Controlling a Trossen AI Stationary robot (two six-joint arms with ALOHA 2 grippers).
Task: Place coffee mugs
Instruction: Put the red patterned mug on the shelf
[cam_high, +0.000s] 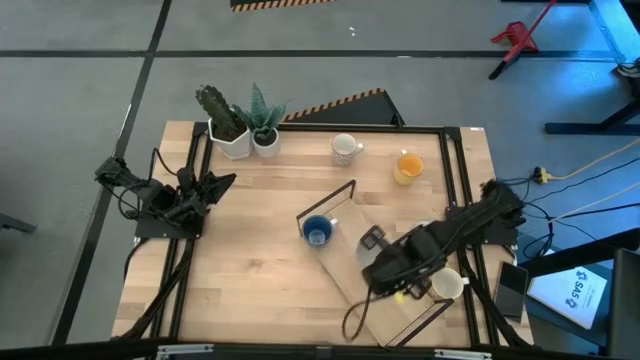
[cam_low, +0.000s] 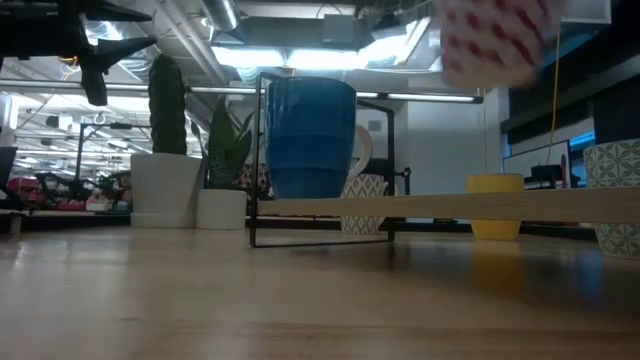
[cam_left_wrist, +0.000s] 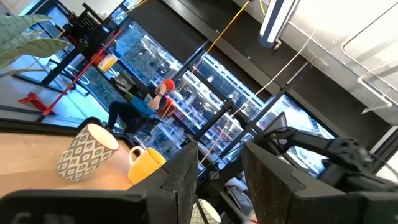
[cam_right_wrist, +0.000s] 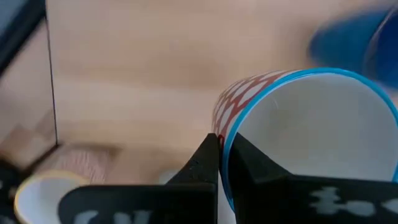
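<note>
My light wooden bench (cam_high: 260, 240) stands on a grey floor, edged by black rails. Lying slantwise across its right half is a pale wooden board (cam_high: 375, 215) with thin black wire frames standing at its two ends.

My right arm reaches in from the right edge over the near end of that board. My right pincer (cam_right_wrist: 222, 155) is clenched on the rim of a red-and-white patterned mug (cam_right_wrist: 298, 124) with a blue lip, one finger inside and one outside; the mug is held off the bench, tilted, and its white inside looks empty. My left arm waits folded at the left edge of the bench; my left pincer (cam_left_wrist: 219, 177) is released, the fingers standing apart with nothing between them.

At the far left corner two white pots stand touching: the larger pot (cam_high: 234, 143) holds a cactus, the smaller pot (cam_high: 266, 142) a spiky green plant.

The dark blue mug (cam_high: 317, 231) sits on the far end of the board, beside the wire frame. The orange mug (cam_high: 406, 168) stands on the far right of the bench, the white patterned mug (cam_high: 345, 149) to its left. A cream mug (cam_high: 448, 284) stands at the near right, just beside my right arm.
</note>
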